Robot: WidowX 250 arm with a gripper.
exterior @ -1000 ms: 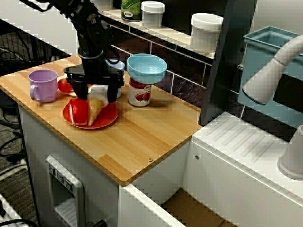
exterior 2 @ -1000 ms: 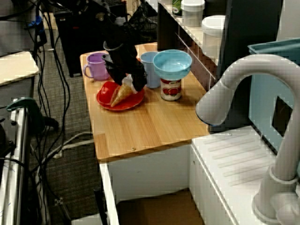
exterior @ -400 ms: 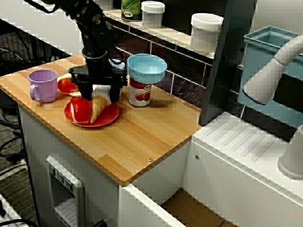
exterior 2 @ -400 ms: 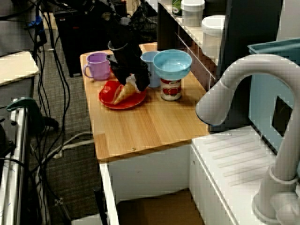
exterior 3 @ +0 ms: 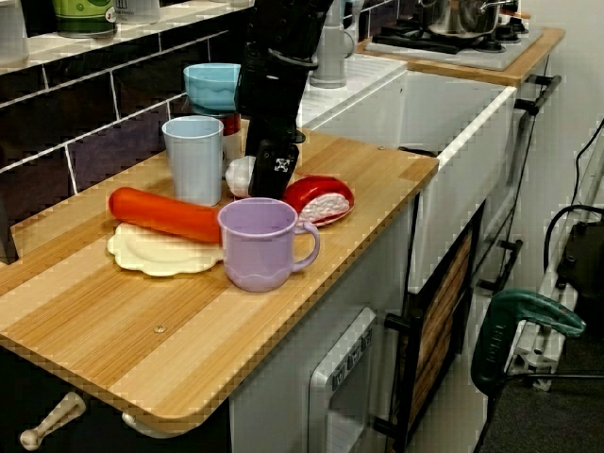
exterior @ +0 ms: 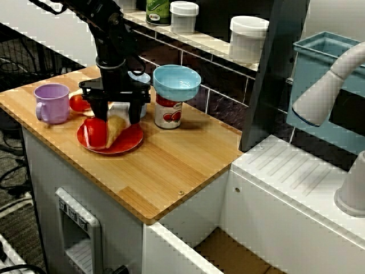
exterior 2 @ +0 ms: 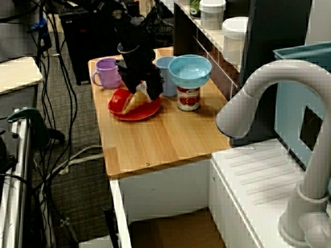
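A red plate (exterior: 130, 143) lies on the wooden counter (exterior: 171, 165). It carries a red food piece (exterior: 95, 132) and a tan cone-shaped pastry (exterior: 114, 130). My black gripper (exterior: 116, 116) hangs just above the plate, open, one finger on each side of the pastry's top, holding nothing. From the sink side the gripper (exterior 2: 139, 93) covers the back of the plate (exterior 2: 145, 112). From the counter's end the gripper (exterior 3: 269, 181) stands in front of the plate (exterior 3: 326, 189), and a white round object (exterior 3: 241, 175) sits beside it.
A purple mug (exterior: 51, 103) stands left of the plate. A light blue bowl (exterior: 177, 81) rests on a tomato can (exterior: 168, 114) to the right. Behind are a pale blue cup (exterior 3: 193, 156) and a red sausage (exterior 3: 162, 214) on a cream plate (exterior 3: 151, 255). A shelf with jars (exterior: 248, 37) lines the wall.
The gripper swung slightly right over the red plate, then back left. The plate shifted a little right with it. The jaws stayed open.
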